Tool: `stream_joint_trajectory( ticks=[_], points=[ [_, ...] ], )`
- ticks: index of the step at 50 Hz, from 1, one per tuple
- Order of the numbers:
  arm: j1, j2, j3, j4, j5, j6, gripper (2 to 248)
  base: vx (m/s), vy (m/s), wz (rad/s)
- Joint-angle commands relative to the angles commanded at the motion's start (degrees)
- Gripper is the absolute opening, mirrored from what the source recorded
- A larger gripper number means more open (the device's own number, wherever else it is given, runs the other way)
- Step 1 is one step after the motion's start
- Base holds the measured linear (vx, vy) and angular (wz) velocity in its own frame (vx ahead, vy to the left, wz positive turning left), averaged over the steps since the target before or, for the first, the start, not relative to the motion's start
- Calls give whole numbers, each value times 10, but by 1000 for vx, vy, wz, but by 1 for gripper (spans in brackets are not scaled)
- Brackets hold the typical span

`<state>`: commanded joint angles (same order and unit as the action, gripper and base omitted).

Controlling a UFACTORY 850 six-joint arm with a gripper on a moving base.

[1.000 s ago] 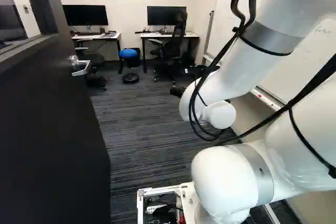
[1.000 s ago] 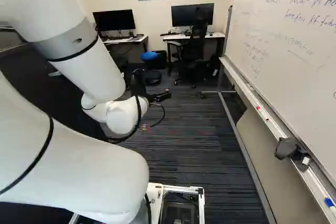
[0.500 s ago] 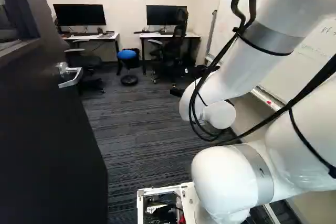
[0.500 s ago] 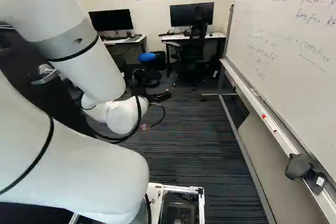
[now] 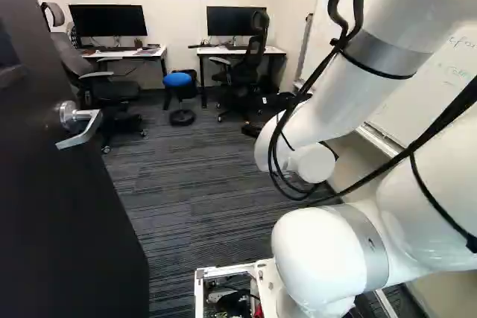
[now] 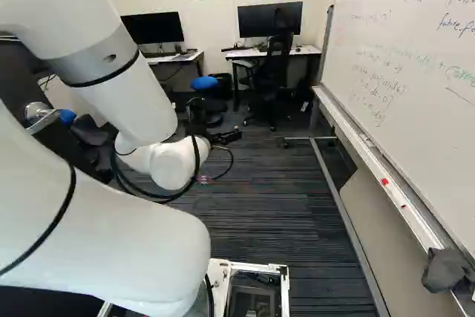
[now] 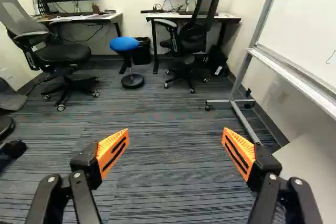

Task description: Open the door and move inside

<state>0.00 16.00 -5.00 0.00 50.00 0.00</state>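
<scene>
The door (image 5: pixel 59 214) is dark and it stands open, filling the left side of the left base view, from the top down to the bottom edge. Its silver lever handle (image 5: pixel 78 124) sits in the upper left of this view, and in the right base view I see the handle at the left edge, partly behind my white arm (image 6: pixel 111 243). My gripper (image 6: pixel 217 119) is near the middle of the right base view, well apart from the handle. My two fingers are released and spread wide; between their orange pads (image 7: pixel 112 151) I hold nothing, and under them I see the striped dark carpet (image 7: pixel 168 166). Ahead of my gripper there is a stool (image 7: pixel 124 44) with blue seat, and just beside it a black bin (image 7: pixel 142 51). One office chair (image 7: pixel 65 53) is at the left of this stool, and another black chair (image 7: pixel 193 38) is by the desk (image 7: pixel 226 18) on the other side. In the right base view, the whiteboard (image 6: pixel 408 72) takes the upper right. Below it runs its ledge (image 6: pixel 355 135), going down to the lower right, with a red marker (image 6: pixel 384 181) and a dark cloth-like thing (image 6: pixel 444 269) on it.
</scene>
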Motion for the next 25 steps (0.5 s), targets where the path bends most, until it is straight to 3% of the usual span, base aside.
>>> stream_joint_trajectory(
  ticks=[25],
  points=[
    [0, 0, 0, 0, 0, 0, 247, 177, 5, -13]
  ],
)
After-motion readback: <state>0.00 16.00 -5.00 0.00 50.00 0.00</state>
